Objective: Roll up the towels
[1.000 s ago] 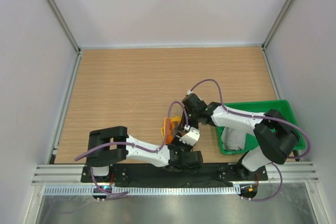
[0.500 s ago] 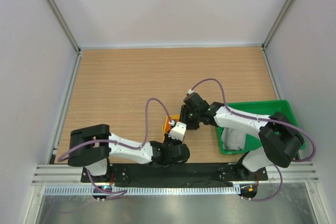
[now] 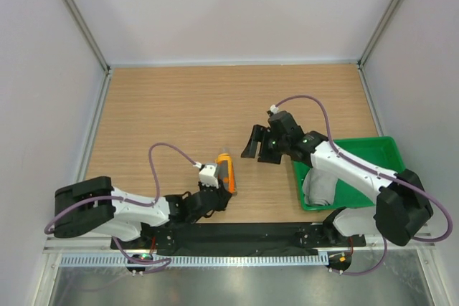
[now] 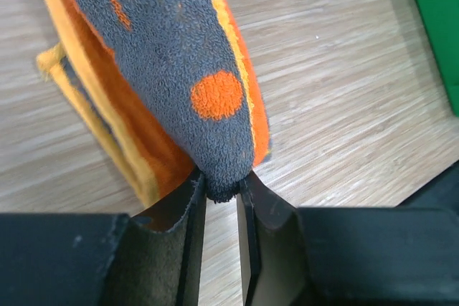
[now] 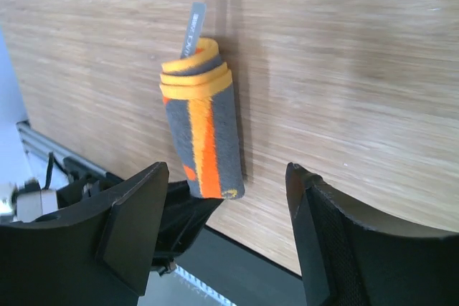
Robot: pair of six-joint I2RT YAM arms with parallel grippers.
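The left gripper [image 4: 221, 185] nips only the near tip of the rolled orange-print towel [image 4: 172, 69] by the table [image 3: 158, 105]'s near edge while the right gripper [image 3: 259, 150] hangs wide open, empty, so the roll could spring loose.

The left gripper [image 4: 221, 185] pinches the lower end of a rolled dark grey towel [image 4: 179, 48], its two black fingers [image 4: 188, 227] pressed against the terry cloth from either side. An orange dot and orange-yellow edging show on the roll, whose orange back layers fan out to the left. Pale wood-grain table [image 4: 344, 98] lies beneath; a green tray [image 4: 439, 19] edges in at far right.
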